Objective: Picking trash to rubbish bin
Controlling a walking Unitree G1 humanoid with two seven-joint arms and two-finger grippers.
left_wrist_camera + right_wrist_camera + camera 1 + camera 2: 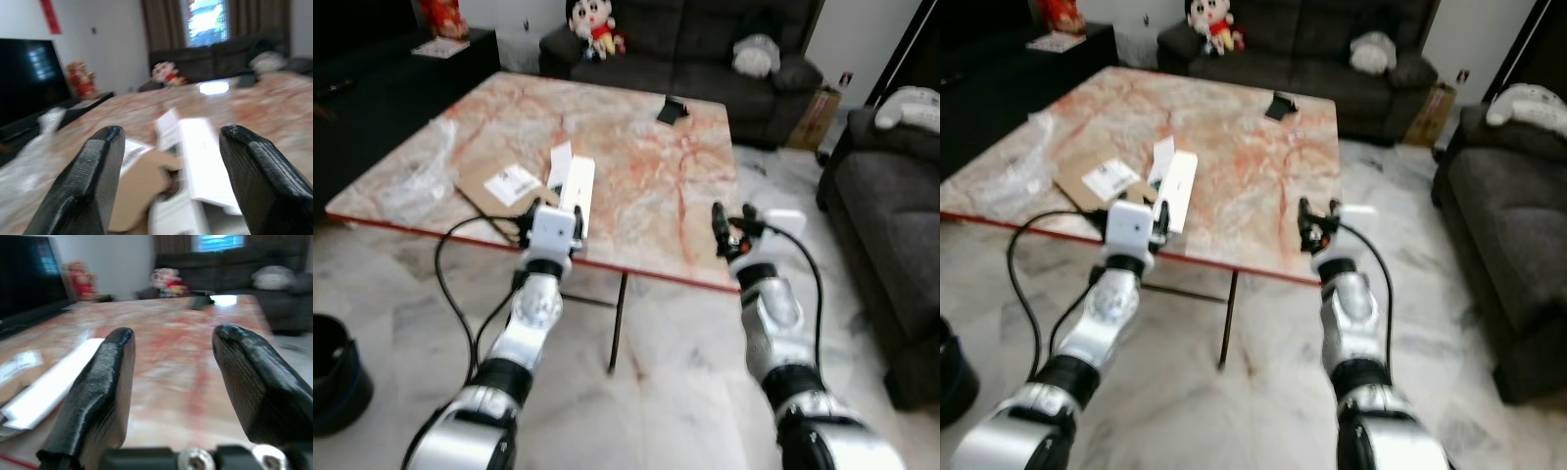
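with my left gripper wide open and empty at the table edge, the white box lies just ahead beside the envelope. my right gripper is open and empty too. if i close early, i'd likely shove the box away.

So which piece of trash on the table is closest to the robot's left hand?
The long white box. It lies right ahead of the left gripper, while the brown envelope and clear plastic wrap sit further left.

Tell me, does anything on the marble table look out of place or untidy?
Yes. Near the front edge lie an opened white box, a torn brown envelope and crumpled clear plastic, scattered like litter. The left gripper is nearest them, fingers open.
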